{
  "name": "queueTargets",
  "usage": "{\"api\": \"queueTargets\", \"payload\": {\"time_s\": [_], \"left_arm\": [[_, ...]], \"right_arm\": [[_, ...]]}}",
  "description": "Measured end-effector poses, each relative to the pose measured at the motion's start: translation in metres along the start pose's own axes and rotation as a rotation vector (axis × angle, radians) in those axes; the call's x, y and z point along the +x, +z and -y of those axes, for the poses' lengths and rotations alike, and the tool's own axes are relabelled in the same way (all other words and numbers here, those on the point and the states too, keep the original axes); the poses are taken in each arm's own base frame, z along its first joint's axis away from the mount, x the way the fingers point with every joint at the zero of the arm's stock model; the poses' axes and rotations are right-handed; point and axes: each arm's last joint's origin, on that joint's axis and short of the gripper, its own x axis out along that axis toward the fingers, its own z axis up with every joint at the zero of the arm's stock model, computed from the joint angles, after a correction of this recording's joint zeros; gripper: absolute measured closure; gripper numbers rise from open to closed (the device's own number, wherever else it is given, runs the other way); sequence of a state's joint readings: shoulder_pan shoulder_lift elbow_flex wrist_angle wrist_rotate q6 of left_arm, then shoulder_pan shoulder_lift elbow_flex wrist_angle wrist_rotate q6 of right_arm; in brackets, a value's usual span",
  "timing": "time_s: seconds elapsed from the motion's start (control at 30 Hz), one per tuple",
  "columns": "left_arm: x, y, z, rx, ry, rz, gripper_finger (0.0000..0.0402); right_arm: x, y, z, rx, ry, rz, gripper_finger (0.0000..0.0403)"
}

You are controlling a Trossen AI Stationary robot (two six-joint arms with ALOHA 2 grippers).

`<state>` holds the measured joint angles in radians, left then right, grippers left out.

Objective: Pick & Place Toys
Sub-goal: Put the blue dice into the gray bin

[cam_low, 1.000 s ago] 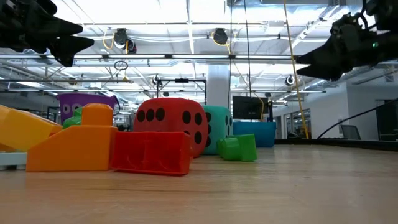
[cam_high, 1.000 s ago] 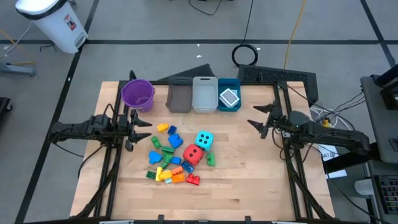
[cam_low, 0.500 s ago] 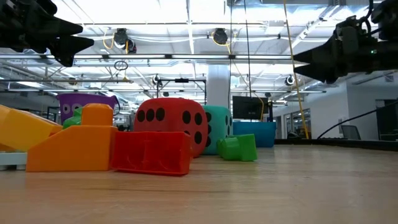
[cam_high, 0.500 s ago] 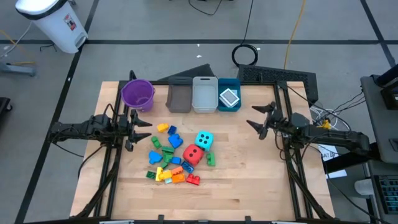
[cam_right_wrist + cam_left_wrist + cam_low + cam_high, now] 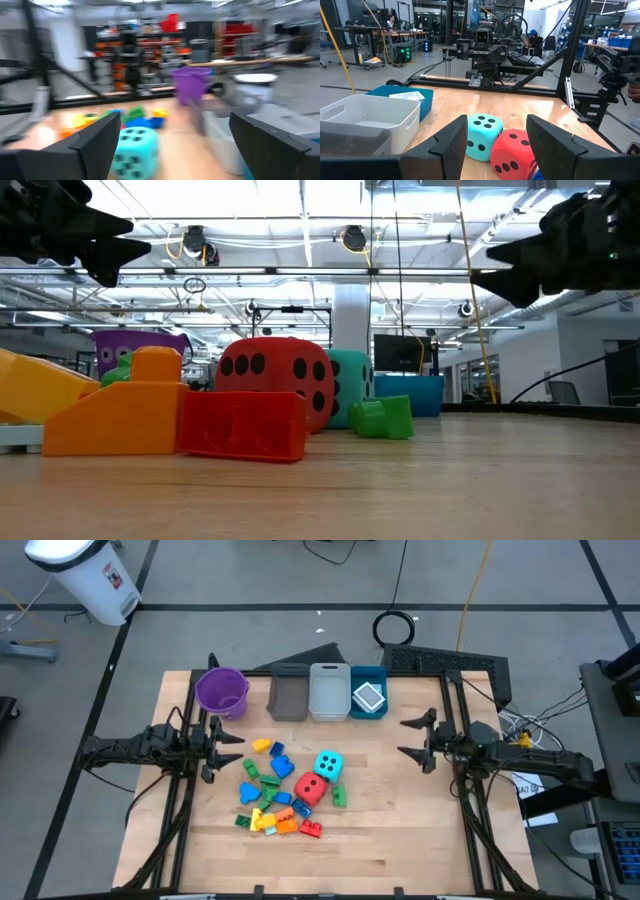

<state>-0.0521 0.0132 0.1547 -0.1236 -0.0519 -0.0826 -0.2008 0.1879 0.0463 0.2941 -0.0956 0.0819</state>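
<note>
Toys (image 5: 285,792) lie in one loose pile in the middle of the counter (image 5: 390,830), between my two grippers and nearer the left one. The pile holds blue, green, yellow, orange and red bricks, with the cyan die (image 5: 328,764) touching the red die (image 5: 312,789) on the side toward the right gripper. I judge the job barely begun: every brick and both dice I can see sit on the wood, and neither gripper carries anything.

My left gripper (image 5: 226,747) hangs just beside the pile with its fingers spread and nothing between them; its wrist view looks past them straight at the two dice. My right gripper (image 5: 418,736) hovers well apart from the pile, out over bare wood, fingers spread wide and empty too.

Beyond the pile, away from me, stand the purple bucket (image 5: 221,691), nearest the left gripper, then the grey bin (image 5: 288,697), the white bin (image 5: 328,693) and the blue bin (image 5: 369,697) in a touching row. The blue bin holds a white flat piece (image 5: 369,696); the others look empty as far as I can see.

Nothing blocks either approach. The trouble I expect is crowding: the bricks touch and overlap, so a closing gripper may nudge neighbours.
</note>
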Motion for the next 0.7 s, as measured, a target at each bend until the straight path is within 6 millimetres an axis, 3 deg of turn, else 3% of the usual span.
{"api": "queueTargets", "payload": {"time_s": [0.2, 0.33, 0.7], "left_arm": [[0.000, 0.000, 0.000, 0.000, 0.000, 0.000, 0.0192], [0.000, 0.000, 0.000, 0.000, 0.000, 0.000, 0.0192], [0.000, 0.000, 0.000, 0.000, 0.000, 0.000, 0.0192]], "right_arm": [[0.000, -0.005, -0.008, 0.060, 0.194, -0.051, 0.0057], [-0.001, 0.002, -0.013, 0.026, 0.237, 0.026, 0.0057], [0.000, -0.004, -0.016, -0.072, 0.100, -0.017, 0.0057]]}}
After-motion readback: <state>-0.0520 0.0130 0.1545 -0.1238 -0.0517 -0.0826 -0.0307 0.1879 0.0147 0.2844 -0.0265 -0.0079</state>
